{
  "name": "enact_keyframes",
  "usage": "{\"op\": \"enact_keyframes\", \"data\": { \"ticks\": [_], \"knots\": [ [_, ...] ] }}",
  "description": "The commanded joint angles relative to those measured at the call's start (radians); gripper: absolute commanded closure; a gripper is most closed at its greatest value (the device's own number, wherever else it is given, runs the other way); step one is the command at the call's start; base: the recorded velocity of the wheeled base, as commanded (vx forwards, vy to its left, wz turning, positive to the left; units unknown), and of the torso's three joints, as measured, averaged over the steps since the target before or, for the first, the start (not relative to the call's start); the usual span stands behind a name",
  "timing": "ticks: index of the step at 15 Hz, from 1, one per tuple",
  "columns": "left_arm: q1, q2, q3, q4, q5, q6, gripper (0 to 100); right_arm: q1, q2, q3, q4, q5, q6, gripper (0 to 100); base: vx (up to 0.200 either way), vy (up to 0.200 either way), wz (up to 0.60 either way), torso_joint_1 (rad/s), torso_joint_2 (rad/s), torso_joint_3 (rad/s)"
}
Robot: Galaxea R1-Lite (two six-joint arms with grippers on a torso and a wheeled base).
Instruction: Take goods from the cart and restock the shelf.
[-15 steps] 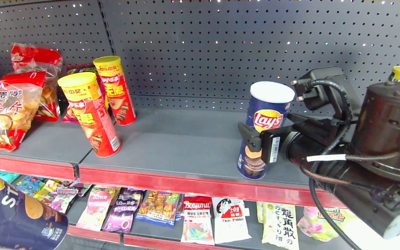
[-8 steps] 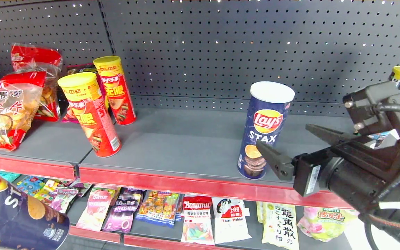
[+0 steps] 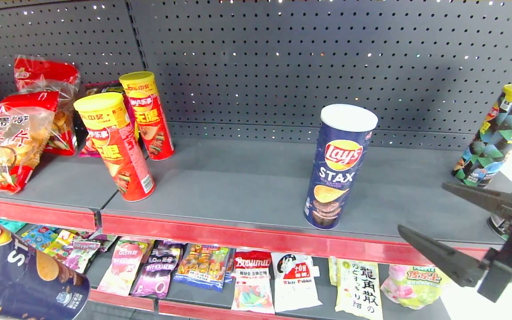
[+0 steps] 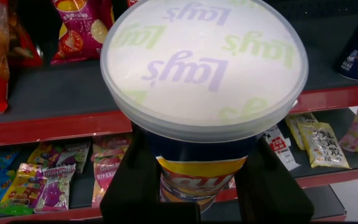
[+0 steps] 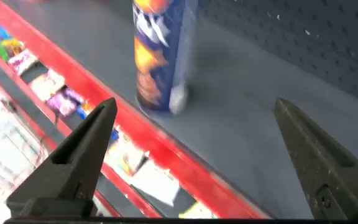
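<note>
A dark blue chip can with a white lid (image 3: 339,165) stands upright near the front of the grey shelf (image 3: 238,186); it also appears ahead in the right wrist view (image 5: 160,53). My right gripper (image 3: 420,209) hangs open to the right of that can and in front of the shelf's red edge, its fingers (image 5: 73,158) spread wide with nothing between them. My left gripper (image 4: 201,186) is shut on a second blue chip can (image 4: 204,68), seen from above its white lid. That can (image 3: 20,271) sits low at the left, below the shelf edge.
Two red cans with yellow lids (image 3: 116,144) and red snack bags (image 3: 14,138) stand at the shelf's left. A patterned can with a yellow lid (image 3: 496,135) stands at the right end. Snack packets (image 3: 251,280) fill the lower shelf. Pegboard backs the shelf.
My right gripper has stayed wide open and drawn back from the blue can on the shelf, down to the right. The can stays upright. The left arm holds nearly still.
</note>
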Motion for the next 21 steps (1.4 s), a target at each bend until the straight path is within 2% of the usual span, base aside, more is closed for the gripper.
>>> {"op": "enact_keyframes", "data": {
  "ticks": [1, 2, 4, 5, 7, 9, 10, 14, 15, 18, 19, 21],
  "knots": [
    [0.000, 0.006, -0.001, -0.001, -0.003, 0.000, 100, -0.237, -0.287, 0.077, 0.224, 0.148, -0.014, 0, 0.000, 0.000, 0.00, 0.000, 0.00, 0.000],
    [-0.002, 0.006, -0.001, -0.001, -0.015, 0.000, 100, -0.289, -0.422, 0.070, 0.399, 0.178, -0.011, 0, 0.000, 0.000, 0.00, 0.000, 0.00, 0.000],
    [-0.002, 0.007, -0.001, -0.001, -0.032, 0.002, 100, -0.317, -0.605, 0.082, 0.537, 0.166, 0.004, 0, 0.000, 0.000, 0.00, 0.000, 0.00, 0.000],
    [-0.002, 0.007, -0.001, -0.001, -0.034, 0.003, 100, -0.337, -0.720, 0.091, 0.609, 0.143, 0.029, 0, 0.000, 0.000, 0.00, 0.000, 0.00, 0.000],
    [-0.002, 0.018, -0.002, -0.001, -0.046, 0.003, 100, -0.363, -0.919, 0.087, 0.766, 0.025, 0.070, 0, 0.000, 0.000, 0.00, 0.000, 0.00, 0.000],
    [-0.002, 0.021, -0.002, -0.002, -0.069, 0.003, 100, -0.366, -0.978, 0.085, 0.804, -0.167, 0.110, 0, 0.000, 0.000, 0.00, 0.000, 0.00, 0.000],
    [-0.002, 0.021, -0.002, -0.002, -0.078, 0.003, 100, -0.364, -0.987, 0.084, 0.821, -0.225, 0.119, 0, 0.000, 0.000, 0.00, 0.000, 0.00, 0.000],
    [-0.003, 0.038, -0.001, -0.005, -0.108, 0.002, 100, -0.374, -0.955, 0.108, 0.873, -0.279, 0.119, 0, 0.000, 0.000, 0.00, 0.000, 0.00, 0.000],
    [-0.003, 0.038, -0.001, -0.005, -0.118, 0.002, 100, -0.415, -0.890, 0.100, 0.865, -0.294, 0.119, 0, 0.000, 0.000, 0.00, 0.000, 0.00, 0.000],
    [-0.003, 0.036, -0.001, -0.005, -0.120, -0.001, 100, -0.641, -0.763, 0.100, 0.855, -0.283, 0.130, 0, 0.000, 0.000, 0.00, 0.000, 0.00, 0.000],
    [-0.003, 0.035, -0.001, -0.005, -0.120, -0.003, 100, -0.659, -0.826, 0.142, 0.852, -0.251, 0.127, 0, 0.000, 0.000, 0.00, 0.000, 0.00, 0.000],
    [-0.003, 0.032, -0.001, -0.005, -0.120, -0.003, 100, -0.624, -1.001, 0.228, 0.812, -0.069, 0.141, 0, 0.000, 0.000, 0.00, 0.000, 0.00, 0.000]
  ]
}}
